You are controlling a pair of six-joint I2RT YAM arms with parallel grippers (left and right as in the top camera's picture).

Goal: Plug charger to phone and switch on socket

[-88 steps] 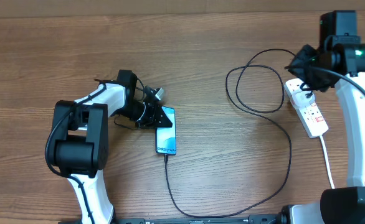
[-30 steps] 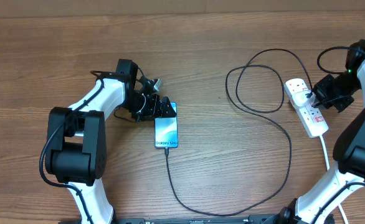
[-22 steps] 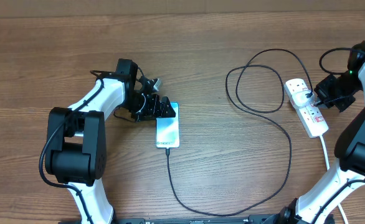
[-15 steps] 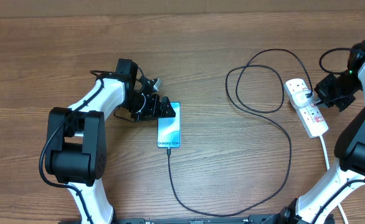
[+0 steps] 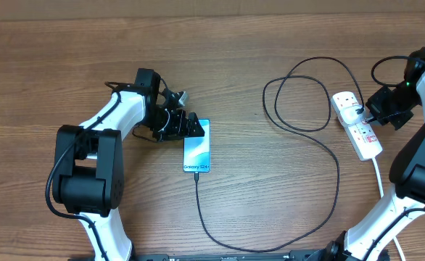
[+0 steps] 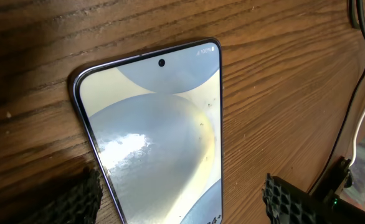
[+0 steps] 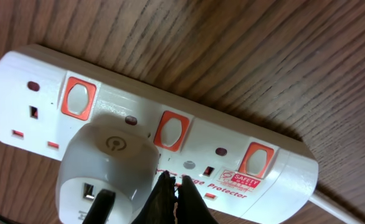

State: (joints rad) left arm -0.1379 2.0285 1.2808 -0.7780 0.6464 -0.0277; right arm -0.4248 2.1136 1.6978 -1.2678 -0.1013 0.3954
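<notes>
The phone (image 5: 196,154) lies face up on the wooden table, its light-blue screen (image 6: 157,143) lit. The charger (image 5: 337,181), a thin black cable, runs from the phone's lower end in loose loops to a white adapter (image 7: 104,171) plugged into the socket (image 5: 357,125), a white power strip (image 7: 170,134) with orange-red switches. My left gripper (image 5: 192,129) is open, one finger on each side of the phone's upper part (image 6: 182,208), holding nothing. My right gripper (image 7: 175,182) is shut, its tips resting on the strip just below the middle switch (image 7: 170,131).
The strip's white cord (image 5: 378,181) trails toward the front right, under my right arm. The black cable's loops (image 5: 299,98) lie between the phone and the strip.
Since the earliest frame my right arm has swung to the strip's right side and the phone has shifted and straightened. Over the last half second only my right gripper has moved slightly.
</notes>
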